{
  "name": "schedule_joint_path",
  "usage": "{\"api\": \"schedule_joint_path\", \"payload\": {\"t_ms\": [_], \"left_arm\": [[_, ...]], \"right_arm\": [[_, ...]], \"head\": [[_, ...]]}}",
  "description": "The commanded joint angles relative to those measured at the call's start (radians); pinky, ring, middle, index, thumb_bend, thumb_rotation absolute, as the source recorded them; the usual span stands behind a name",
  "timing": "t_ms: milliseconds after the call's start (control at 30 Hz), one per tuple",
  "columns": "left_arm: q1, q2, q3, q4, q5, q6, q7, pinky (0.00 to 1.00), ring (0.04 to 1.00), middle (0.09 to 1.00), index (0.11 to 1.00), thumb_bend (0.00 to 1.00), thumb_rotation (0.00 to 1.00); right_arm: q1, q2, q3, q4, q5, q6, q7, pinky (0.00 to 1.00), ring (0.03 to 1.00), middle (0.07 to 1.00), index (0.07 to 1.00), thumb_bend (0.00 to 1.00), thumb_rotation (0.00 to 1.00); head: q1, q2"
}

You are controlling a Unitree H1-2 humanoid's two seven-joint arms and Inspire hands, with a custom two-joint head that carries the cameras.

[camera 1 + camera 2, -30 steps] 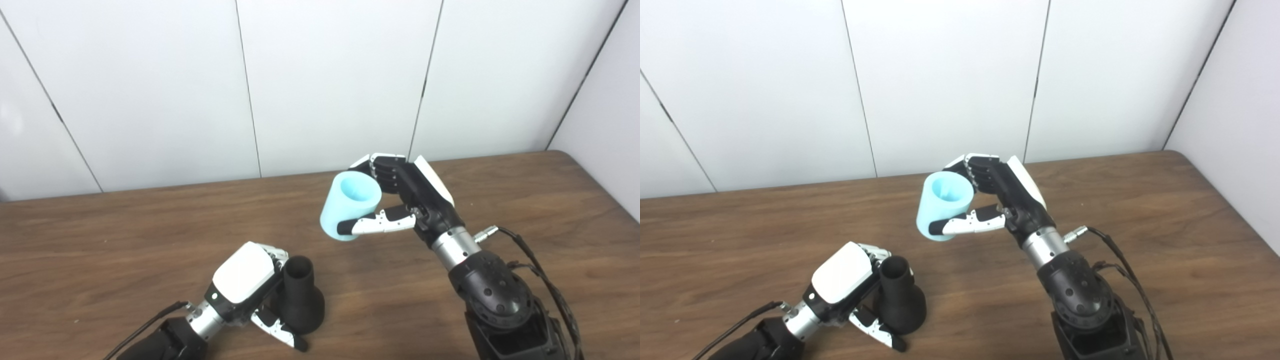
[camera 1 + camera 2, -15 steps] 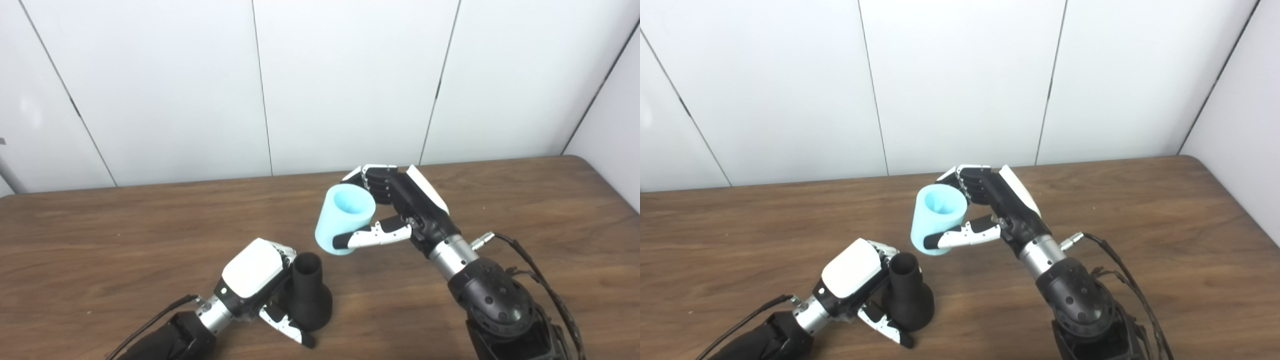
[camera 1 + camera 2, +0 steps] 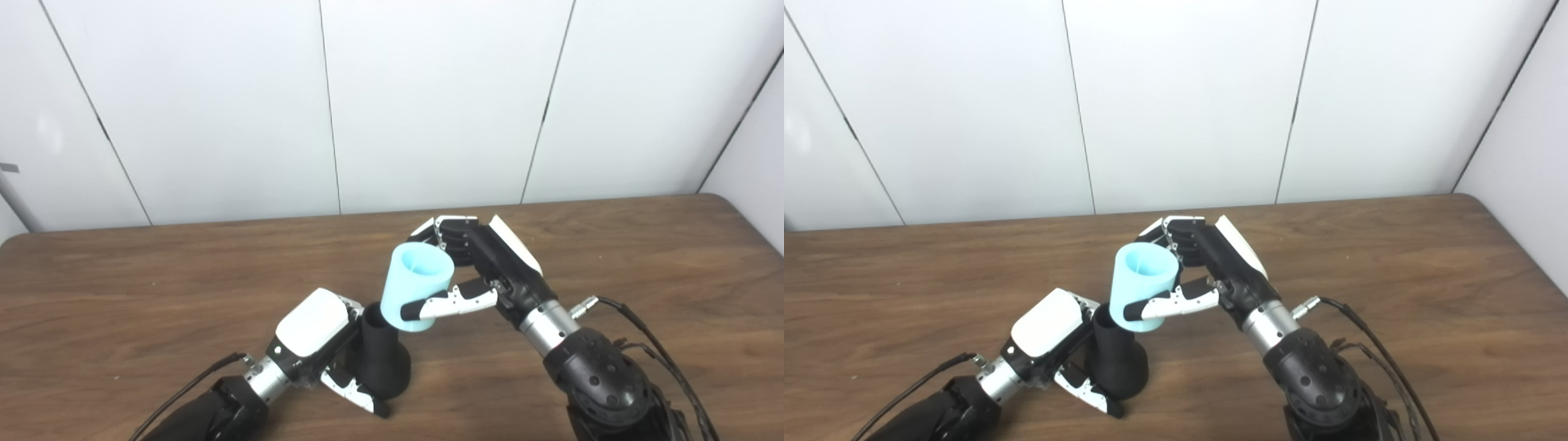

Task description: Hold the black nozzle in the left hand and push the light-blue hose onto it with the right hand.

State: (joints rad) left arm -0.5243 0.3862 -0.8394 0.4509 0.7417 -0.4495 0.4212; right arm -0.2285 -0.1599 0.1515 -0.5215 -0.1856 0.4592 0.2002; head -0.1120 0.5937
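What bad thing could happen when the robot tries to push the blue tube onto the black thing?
The light-blue hose piece hangs tilted, its lower end just beside the narrow top of the black flared nozzle, so it may catch on the rim instead of sliding on.

The left hand grips the nozzle from one side while it stands on the wooden table. A sideways push from the right hand might tip it.

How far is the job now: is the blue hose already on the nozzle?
Not yet. Done: left hand holds the black nozzle on the table. In hand: right hand holds the light-blue hose at its top. Left: pushing it on.
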Motion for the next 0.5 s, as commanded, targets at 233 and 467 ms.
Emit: {"api": "schedule_joint_path", "payload": {"t_ms": [233,467], "left_arm": [[0.208,-0.125,-0.11,0.157,-0.051,-0.02,-0.013,0.21,0.279,0.438,0.504,0.52,0.0],[0.207,-0.13,-0.112,0.162,-0.051,-0.02,-0.017,0.27,0.341,0.424,0.519,0.52,0.0]], "right_arm": [[-0.026,0.007,0.012,-0.022,0.011,-0.077,-0.002,0.39,0.478,0.494,0.477,0.52,0.0],[-0.033,0.014,0.027,0.012,-0.005,-0.122,-0.016,0.29,0.401,0.495,0.476,0.52,0.0]], "head": [[0.011,-0.002],[0.019,-0.014]]}}
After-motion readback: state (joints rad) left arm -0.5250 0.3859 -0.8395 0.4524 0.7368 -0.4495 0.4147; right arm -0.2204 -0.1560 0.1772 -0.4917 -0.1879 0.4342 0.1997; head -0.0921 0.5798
